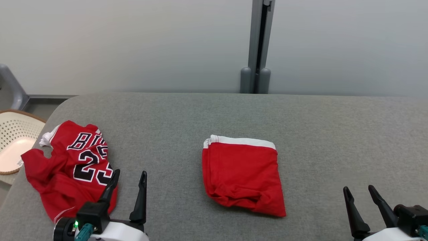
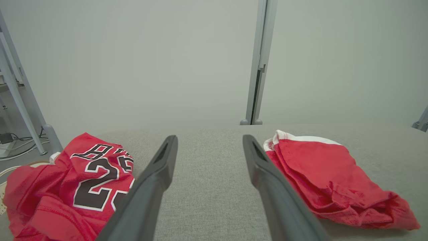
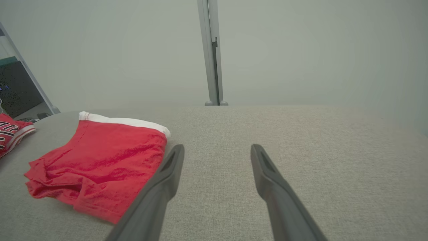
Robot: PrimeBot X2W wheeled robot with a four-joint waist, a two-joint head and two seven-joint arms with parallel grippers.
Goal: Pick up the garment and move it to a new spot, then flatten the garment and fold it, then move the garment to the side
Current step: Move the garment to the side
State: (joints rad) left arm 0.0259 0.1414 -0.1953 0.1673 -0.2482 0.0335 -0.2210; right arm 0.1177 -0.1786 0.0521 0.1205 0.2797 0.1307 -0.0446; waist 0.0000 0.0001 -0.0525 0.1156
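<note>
While both arms sit low at the near edge, the red cloth shorts [image 1: 242,174] with the white waistband lie in the middle of the grey fabric-covered tabletop [image 1: 317,134]. They are doubled over into a compact, roughly square packet, waistband to the far side, near hem a bit rumpled. So the fold looks done, or near enough! The left claw [image 1: 130,171] stands spread wide and empty, its fingers pointing over the bare cloth between the shorts and a crumpled red mesh jersey [image 1: 70,167] with black-and-white lettering. That jersey lies in a heap at the left end, beside a pale perforated basket [image 1: 16,140] off the edge. The right claw [image 1: 358,187] is spread just as wide, holding nothing, well to the right of the shorts. What is left, by my reading: the packet goes off to the side. Neither claw touches it yet, and that loose near hem may want a pinch through all the layers so the fold doesn't fall open
</note>
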